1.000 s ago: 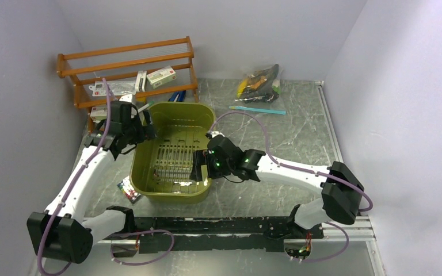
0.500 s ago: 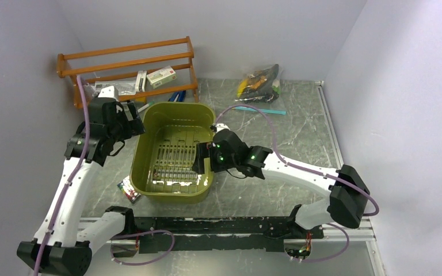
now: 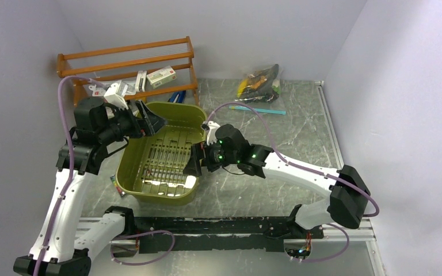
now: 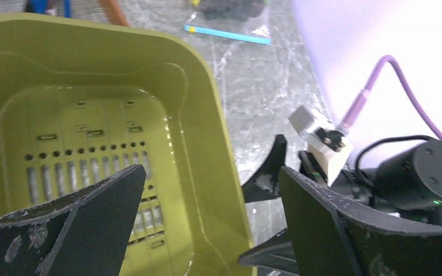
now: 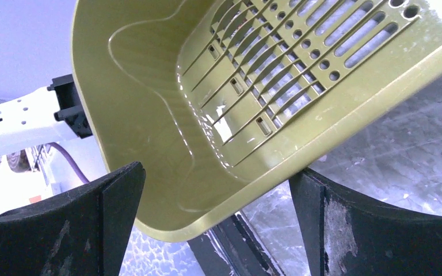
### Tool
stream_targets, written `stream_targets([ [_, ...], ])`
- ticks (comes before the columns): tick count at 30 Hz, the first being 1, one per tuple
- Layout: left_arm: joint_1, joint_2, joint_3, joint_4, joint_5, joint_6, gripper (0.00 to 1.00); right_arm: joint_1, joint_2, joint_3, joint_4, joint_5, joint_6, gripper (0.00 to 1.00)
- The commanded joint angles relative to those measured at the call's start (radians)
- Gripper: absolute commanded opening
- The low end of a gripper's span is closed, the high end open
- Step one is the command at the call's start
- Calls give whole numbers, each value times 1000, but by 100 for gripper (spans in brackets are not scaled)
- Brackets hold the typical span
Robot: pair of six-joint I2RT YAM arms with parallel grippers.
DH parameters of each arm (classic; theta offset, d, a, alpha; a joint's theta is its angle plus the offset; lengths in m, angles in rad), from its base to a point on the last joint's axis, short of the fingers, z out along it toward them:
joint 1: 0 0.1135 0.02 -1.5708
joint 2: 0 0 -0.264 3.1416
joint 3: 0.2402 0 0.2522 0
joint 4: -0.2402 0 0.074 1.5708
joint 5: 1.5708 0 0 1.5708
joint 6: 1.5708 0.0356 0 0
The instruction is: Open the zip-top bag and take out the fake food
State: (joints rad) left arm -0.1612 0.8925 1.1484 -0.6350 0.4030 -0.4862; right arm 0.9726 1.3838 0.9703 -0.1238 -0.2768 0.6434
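Zip-top bag (image 3: pixel 260 95) of clear crinkly plastic lies at the far edge by the back wall, blue-teal strip toward the arms, fake food (image 3: pixel 256 80) bunched inside. Grey marbled table (image 3: pixel 299 138) runs between it and everything else. An orange wooden rack (image 3: pixel 129 60) holds small white boxes (image 3: pixel 161 76), print unreadable. The olive-green slotted plastic basket (image 3: pixel 155 195) sits flat. The left gripper (image 3: pixel 149 122) hangs splayed over its far end. The right gripper (image 3: pixel 191 167) straddles its near corner, jaws wide, not pinching.

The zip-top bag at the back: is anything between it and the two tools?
The far rim of the green basket lies between the left tool, open over its far left corner, and the zip-top bag. The right tool, open at the basket's right rim, has nothing visible between it and the bag.
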Motion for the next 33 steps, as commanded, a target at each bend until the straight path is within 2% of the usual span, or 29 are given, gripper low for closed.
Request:
stream_targets([
  [1,-34,5,21,77,158,-42,99,-15,-30,10,-22,39,-26,99],
  [3,-94,-2,9,98,121,-58,99,-20,-61,10,-87,192,-6,98],
  [5,-187,-11,-5,128,56,-84,99,-25,-118,-3,-165,395,23,99],
  [7,-285,-1,-8,144,8,-103,99,-66,-186,-27,-217,530,38,100],
  [13,-556,91,-37,235,-186,-145,99,-359,-316,-44,-337,670,-19,100],
  [16,-684,163,-19,258,-320,-145,99,-544,-310,-48,-324,634,-74,100],
  [20,-783,269,22,237,-433,-145,99,-762,-193,-6,-294,439,-128,100],
  [27,-805,242,-58,280,-498,-195,99,-934,80,64,-115,301,-86,100],
  [33,-806,82,-196,236,-543,-245,99,-995,316,181,-16,280,-69,97],
])
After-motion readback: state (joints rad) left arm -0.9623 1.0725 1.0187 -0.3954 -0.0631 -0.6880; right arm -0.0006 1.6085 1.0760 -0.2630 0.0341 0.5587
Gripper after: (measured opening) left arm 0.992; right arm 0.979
